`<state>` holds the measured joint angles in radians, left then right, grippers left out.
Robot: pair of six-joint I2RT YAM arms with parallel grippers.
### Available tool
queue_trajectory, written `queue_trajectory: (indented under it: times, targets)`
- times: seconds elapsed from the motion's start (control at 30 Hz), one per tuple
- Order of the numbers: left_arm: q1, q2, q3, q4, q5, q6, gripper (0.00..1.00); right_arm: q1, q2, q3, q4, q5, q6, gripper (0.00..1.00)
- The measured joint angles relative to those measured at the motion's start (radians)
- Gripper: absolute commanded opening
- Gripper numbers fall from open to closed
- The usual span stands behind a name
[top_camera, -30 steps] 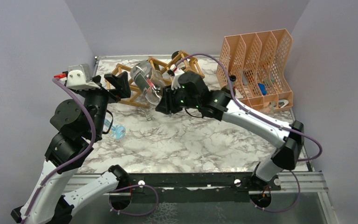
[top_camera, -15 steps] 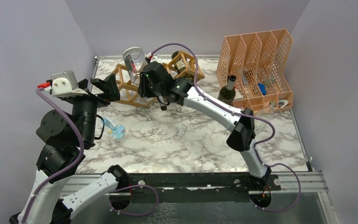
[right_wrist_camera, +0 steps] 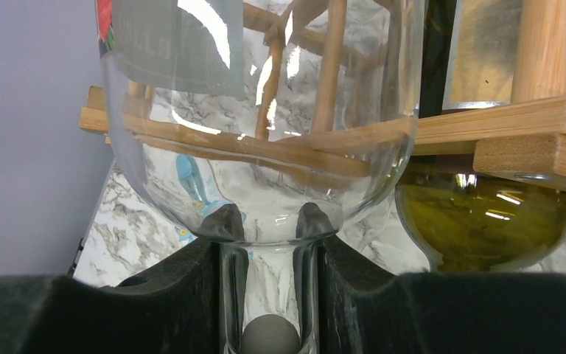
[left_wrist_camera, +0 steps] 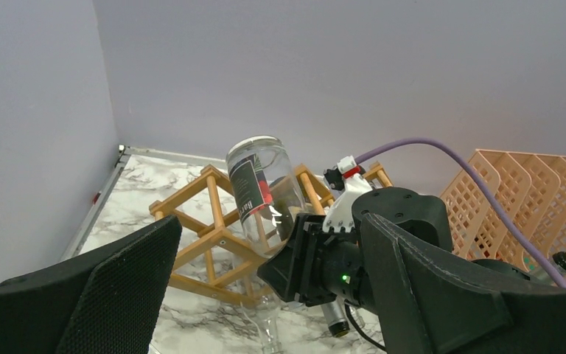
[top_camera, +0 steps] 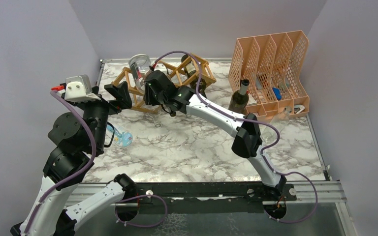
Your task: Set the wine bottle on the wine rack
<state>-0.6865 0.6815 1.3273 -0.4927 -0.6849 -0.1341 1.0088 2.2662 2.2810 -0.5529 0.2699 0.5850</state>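
Note:
The wine rack (top_camera: 142,96) is a light wooden lattice at the back of the table. It also shows in the left wrist view (left_wrist_camera: 210,236). My right gripper (top_camera: 153,93) is shut on the neck of a clear wine bottle (top_camera: 140,65). The bottle is tilted with its base up and its body among the rack's left sticks. The right wrist view shows the neck (right_wrist_camera: 269,287) pinched between both fingers and rack sticks (right_wrist_camera: 501,122) behind the glass. A dark green bottle (top_camera: 195,73) lies in a right cell. My left gripper (top_camera: 120,93) is open and empty, just left of the rack.
A peach perforated file holder (top_camera: 270,64) stands at the back right, with another dark bottle (top_camera: 238,97) upright beside it. A small clear and blue object (top_camera: 121,138) lies on the marble table (top_camera: 202,147) near my left arm. Grey walls close in on three sides.
My right arm has swung left with the clear bottle, from the rack's front to its left cells, base now raised. The upright dark bottle came fully into view. My left arm shifted slightly.

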Motion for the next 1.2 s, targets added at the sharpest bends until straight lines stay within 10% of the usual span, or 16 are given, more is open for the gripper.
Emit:
queue_trajectory:
  times: [0.3, 0.83, 1.2]
  targets:
    - [0.000, 0.000, 0.000, -0.012, 0.003, -0.019, 0.97, 0.000, 0.015, -0.001, 0.057, 0.045, -0.027, 0.48]
    - [0.000, 0.000, -0.001, -0.012, 0.003, -0.026, 0.97, 0.001, -0.059, -0.122, 0.194, 0.087, -0.024, 0.36]
    - [0.000, 0.000, -0.002, -0.013, 0.003, -0.026, 0.97, 0.000, -0.159, -0.219, 0.215, 0.072, -0.010, 0.55]
